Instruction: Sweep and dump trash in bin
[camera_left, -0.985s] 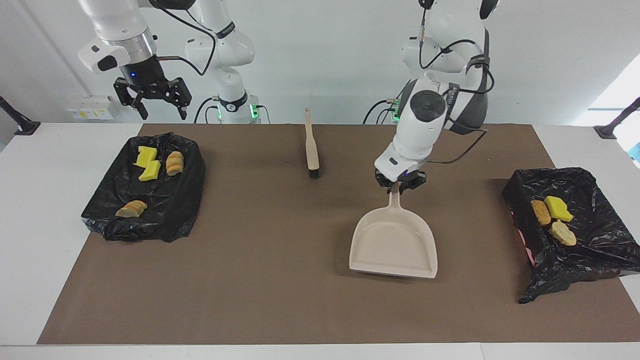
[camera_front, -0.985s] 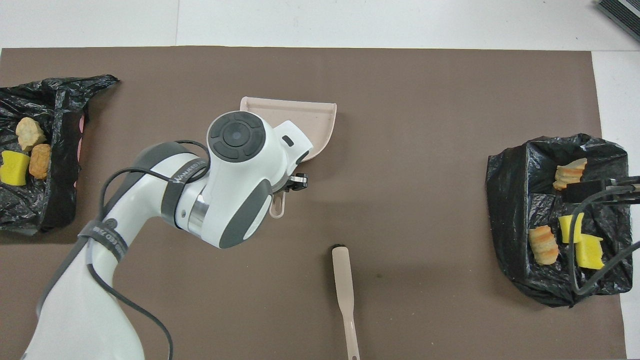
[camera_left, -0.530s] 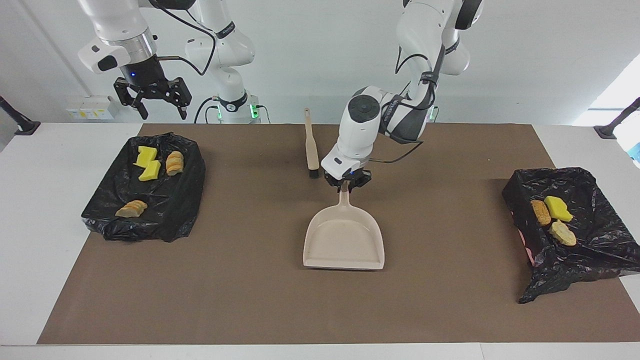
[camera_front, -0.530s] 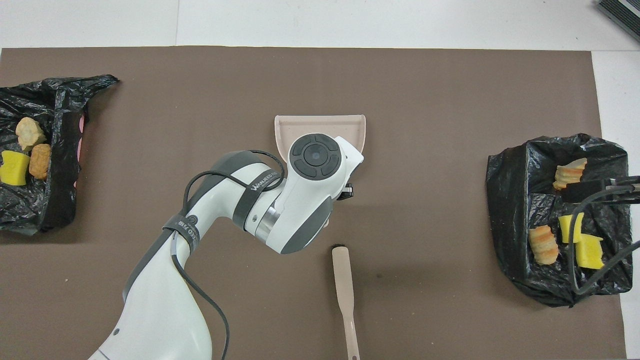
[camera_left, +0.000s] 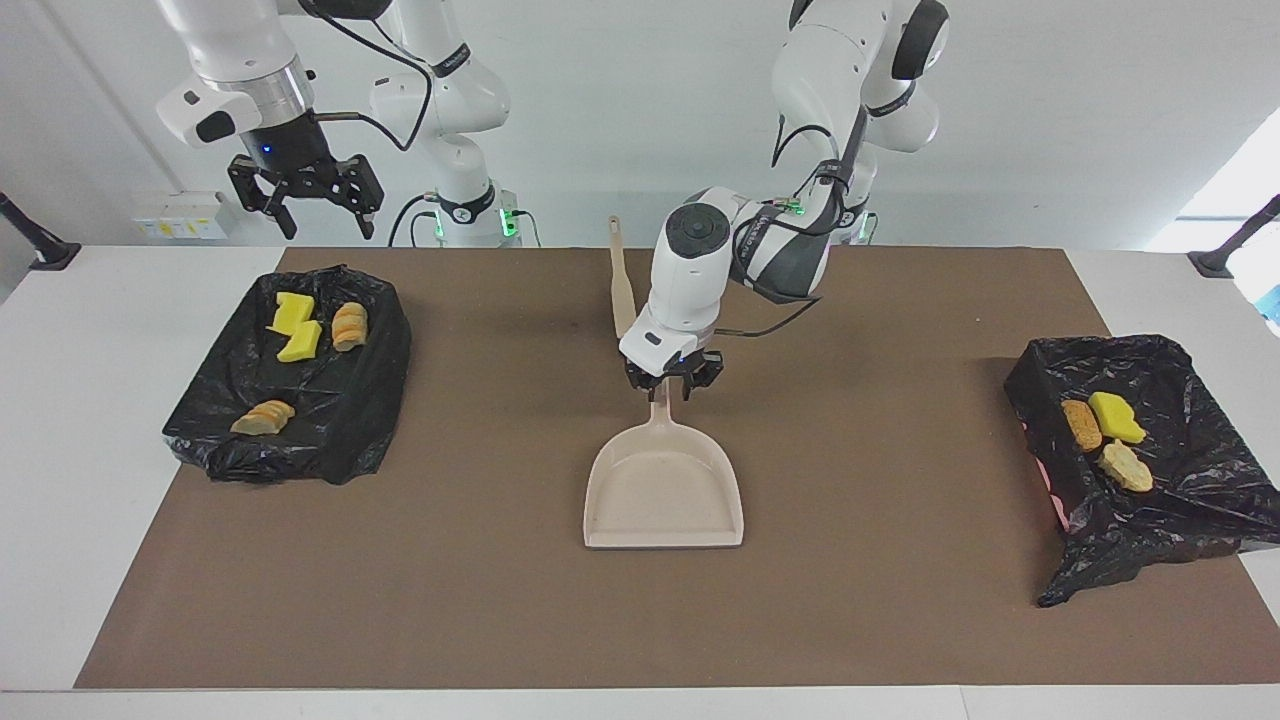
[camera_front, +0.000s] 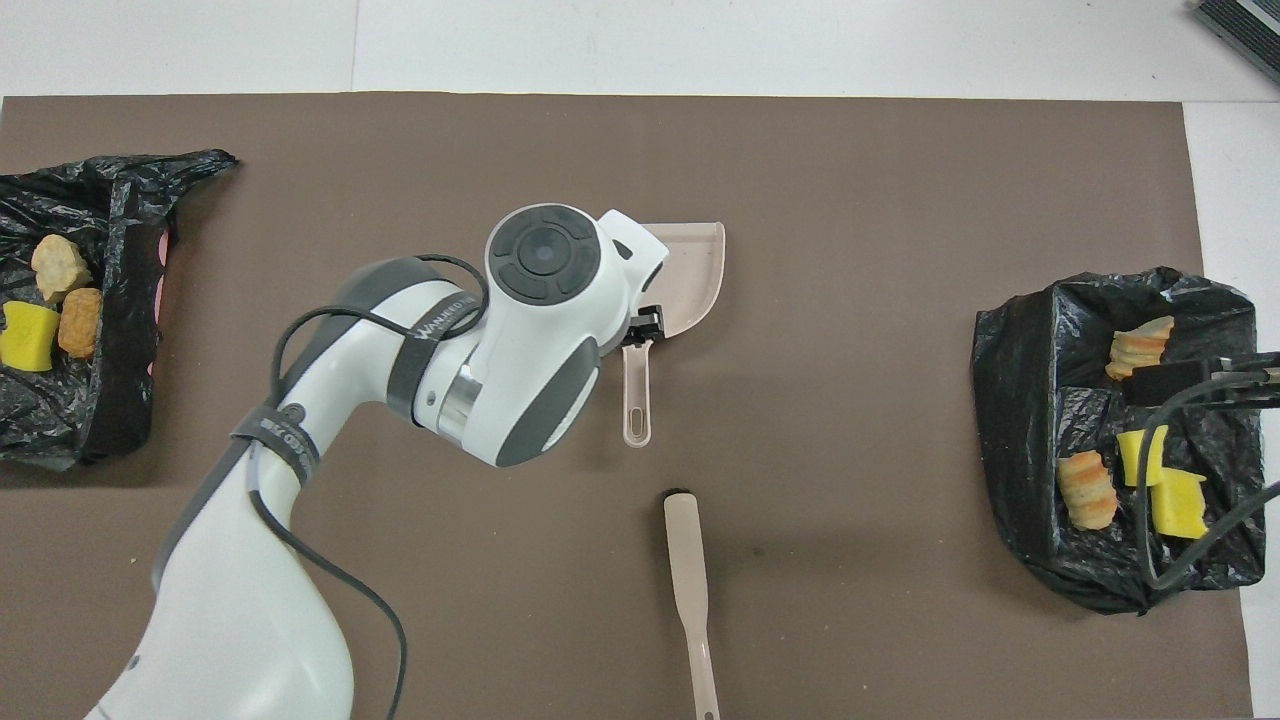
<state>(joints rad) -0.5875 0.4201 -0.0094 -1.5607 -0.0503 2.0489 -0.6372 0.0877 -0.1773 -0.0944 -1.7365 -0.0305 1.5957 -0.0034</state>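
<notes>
The trash lies in two black-bagged bins. The bin (camera_left: 300, 400) (camera_front: 1020, 400) at the right arm's end holds yellow sponge bits (camera_left: 294, 312) and bread-like chunks (camera_left: 265, 416). The bin (camera_left: 1180, 490) (camera_front: 110, 330) at the left arm's end holds a yellow sponge (camera_left: 1116, 415) and two tan chunks (camera_left: 1126, 466). The beige dustpan (camera_left: 665, 490) (camera_front: 695, 275) lies flat mid-mat. My left gripper (camera_left: 668, 385) (camera_front: 645, 325) stands open, its fingers astride the dustpan's handle (camera_front: 636, 395). High over the bin at its own end, my right gripper (camera_left: 305, 195) waits open.
The beige brush (camera_left: 620, 290) (camera_front: 690, 590) lies on the brown mat (camera_left: 480, 560), nearer to the robots than the dustpan, bristles toward it. The left arm's wrist hides part of the pan in the overhead view. White table borders the mat.
My left arm carried the dustpan a short way near the middle of the mat, set it down and opened its fingers off the handle. The right arm has not moved.
</notes>
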